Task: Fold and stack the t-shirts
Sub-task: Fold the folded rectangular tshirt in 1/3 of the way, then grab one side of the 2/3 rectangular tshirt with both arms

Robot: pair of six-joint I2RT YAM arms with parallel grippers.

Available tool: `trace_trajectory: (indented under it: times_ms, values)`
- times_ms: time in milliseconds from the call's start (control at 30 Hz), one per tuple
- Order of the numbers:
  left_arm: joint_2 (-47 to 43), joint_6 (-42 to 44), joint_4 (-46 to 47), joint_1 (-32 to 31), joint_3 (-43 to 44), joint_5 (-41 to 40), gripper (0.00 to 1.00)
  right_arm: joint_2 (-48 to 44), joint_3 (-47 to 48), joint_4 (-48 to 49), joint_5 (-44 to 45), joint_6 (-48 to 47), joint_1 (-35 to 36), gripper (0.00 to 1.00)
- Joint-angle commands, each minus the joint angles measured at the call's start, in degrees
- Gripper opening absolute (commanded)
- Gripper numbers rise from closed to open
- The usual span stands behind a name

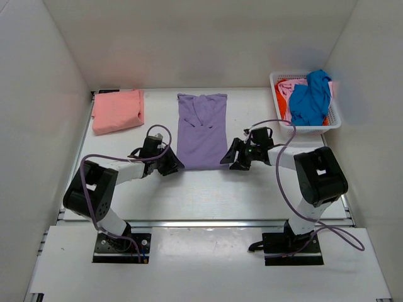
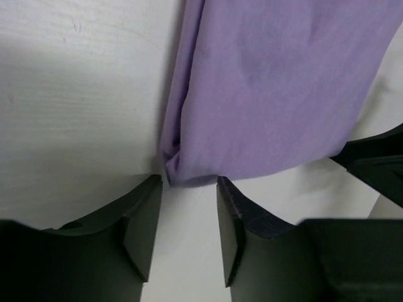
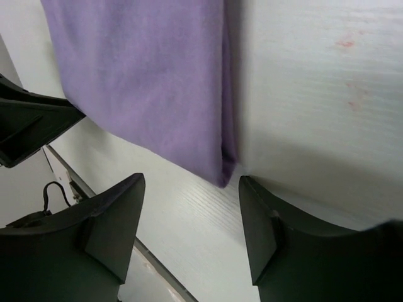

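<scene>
Left gripper point(image 2: 189, 189): jaws apart, nothing between them. The near left corner of the lavender-purple t-shirt point(image 2: 271, 94) lies bunched on the white table point(image 2: 75, 94) just beyond the gap, not clamped. Right gripper point(image 3: 192, 195): jaws apart and empty. The same shirt's near right corner lies just ahead of the gap, clear of both fingers. The lavender-purple t-shirt is folded into a long narrow rectangle. It lies flat at mid-table between the two grippers, mostly smooth, with a few creases toward its far end. Far left, a salmon-pink t-shirt point(image 1: 117, 111) lies folded, well apart from it. Far right, a white lattice basket point(image 1: 335, 119) holds a crumpled blue t-shirt point(image 1: 310, 100), an orange-red t-shirt point(image 1: 283, 108) and a pink t-shirt point(image 1: 296, 83).
</scene>
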Motion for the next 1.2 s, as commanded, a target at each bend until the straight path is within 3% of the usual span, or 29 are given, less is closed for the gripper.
trace_trajectory:
  times_ms: [0,167,200,233,267,300,433,567,667,800,967,1167]
  values:
    - [1.0,-3.8,4.4,-0.7,-0.8,-3.3,0.50,3.2,-0.9,4.8,0.9,2.1,0.9,0.57]
    - [3.1,-6.5,6.1,-0.9,0.4,-3.8,0.41,5.2,-0.9,7.3,-0.1,3.8,1.5,0.40]
    - [3.2,-6.6,6.4,-1.2,-0.1,-3.4,0.30,5.5,-1.3,7.3,0.4,4.4,1.6,0.22]
    - [3.3,-6.6,6.6,-1.3,0.1,-3.4,0.23,5.3,-1.3,7.2,0.0,4.3,1.9,0.13]
    - [3.1,-6.5,6.6,-1.5,-0.6,-3.6,0.07,5.5,-1.5,6.7,0.0,4.1,1.6,0.00]
    - [2.6,-6.3,6.4,-1.7,-0.9,-2.6,0.00,4.8,-1.4,6.1,0.1,3.8,1.6,0.00]
    - [-0.9,-3.1,2.2,-2.3,-4.3,0.1,0.00,0.3,-4.2,1.6,-0.5,0.9,1.8,0.00]
    - [-9.8,1.2,-5.5,-3.5,-11.0,3.2,0.00,-8.1,-10.9,-5.1,-2.1,-2.3,3.3,0.00]
    - [-20.9,3.1,-14.2,-8.2,-14.0,3.6,0.00,-16.1,-16.8,-10.2,-2.1,-3.5,6.9,0.00]
    - [-35.1,-1.2,-22.4,-12.3,-19.1,4.2,0.00,-27.5,-23.5,-15.7,-3.3,-1.4,11.6,0.00]
    - [-55.3,-7.5,-30.3,-11.9,-25.5,6.2,0.00,-38.0,-28.0,-19.7,-4.8,3.0,15.2,0.01]
    - [-63.3,-10.2,-30.2,-10.3,-30.5,10.1,0.00,-42.6,-29.8,-18.8,-8.4,6.1,14.1,0.00]
